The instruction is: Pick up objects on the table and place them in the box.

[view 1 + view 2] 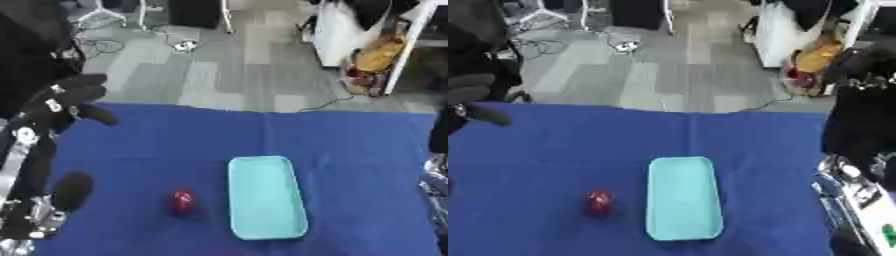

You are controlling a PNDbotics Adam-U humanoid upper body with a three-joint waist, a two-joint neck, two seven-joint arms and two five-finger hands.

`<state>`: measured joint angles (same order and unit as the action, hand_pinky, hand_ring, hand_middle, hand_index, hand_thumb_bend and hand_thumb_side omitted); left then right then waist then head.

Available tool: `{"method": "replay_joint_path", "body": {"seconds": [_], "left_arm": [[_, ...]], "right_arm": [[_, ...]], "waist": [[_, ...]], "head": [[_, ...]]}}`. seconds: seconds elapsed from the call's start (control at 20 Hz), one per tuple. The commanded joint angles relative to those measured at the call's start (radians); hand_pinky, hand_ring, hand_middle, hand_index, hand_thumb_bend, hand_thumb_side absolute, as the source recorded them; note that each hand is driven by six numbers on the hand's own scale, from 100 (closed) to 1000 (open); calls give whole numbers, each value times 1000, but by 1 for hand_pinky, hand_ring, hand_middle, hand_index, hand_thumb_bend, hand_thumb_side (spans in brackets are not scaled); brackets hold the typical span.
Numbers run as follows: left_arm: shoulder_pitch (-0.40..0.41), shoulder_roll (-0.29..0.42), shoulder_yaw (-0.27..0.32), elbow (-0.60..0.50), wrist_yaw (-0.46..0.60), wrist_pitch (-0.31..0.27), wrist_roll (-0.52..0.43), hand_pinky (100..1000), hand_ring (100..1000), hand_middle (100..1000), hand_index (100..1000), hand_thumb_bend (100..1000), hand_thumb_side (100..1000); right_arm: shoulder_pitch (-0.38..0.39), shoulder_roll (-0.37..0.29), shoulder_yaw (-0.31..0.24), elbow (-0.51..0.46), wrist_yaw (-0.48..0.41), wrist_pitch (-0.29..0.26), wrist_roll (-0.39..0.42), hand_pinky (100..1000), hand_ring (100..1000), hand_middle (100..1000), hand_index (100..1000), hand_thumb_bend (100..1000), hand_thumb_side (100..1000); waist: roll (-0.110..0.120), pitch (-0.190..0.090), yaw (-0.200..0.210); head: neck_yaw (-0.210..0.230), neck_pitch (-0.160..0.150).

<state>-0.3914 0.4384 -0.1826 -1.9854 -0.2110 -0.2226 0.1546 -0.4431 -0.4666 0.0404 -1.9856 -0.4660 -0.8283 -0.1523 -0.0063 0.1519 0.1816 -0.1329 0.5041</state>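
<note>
The table (350, 140) fills the lower part of both views, and the floor (219, 60) lies behind its far edge. The box (265, 197) lies on the table near its middle, lengthwise from near to far. A small rounded object (182, 201) sits on the table just left of the box, level with its near half and apart from it. The left hand (74, 97) is raised over the table's far left corner, well apart from the object and the box. The right hand (846, 182) shows at the right edge, to the right of the box and well apart from it. Cables (105, 45) lie on the floor at the far left, and a white stand (337, 30) with bags (376, 60) beside it is on the floor at the far right.
</note>
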Motion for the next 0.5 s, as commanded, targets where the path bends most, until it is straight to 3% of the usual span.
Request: {"method": "replay_joint_path", "body": {"seconds": [0.05,0.5], "left_arm": [[-10,12,2,-15,4,-1,-3,674,607,831,830,512,875],[-22,35,3,-15,-26,22,-44,678,608,831,838,525,879]], "right_arm": [[-11,-28,-9,-14,-6,-1,5,360,468,538,655,100,1000],[-7,-24,-31,-14,-59,-22,-54,362,461,525,641,100,1000]], "waist": [[1,-12,0],[6,-13,-18]], "head": [[-5,-14],[9,-27]]}}
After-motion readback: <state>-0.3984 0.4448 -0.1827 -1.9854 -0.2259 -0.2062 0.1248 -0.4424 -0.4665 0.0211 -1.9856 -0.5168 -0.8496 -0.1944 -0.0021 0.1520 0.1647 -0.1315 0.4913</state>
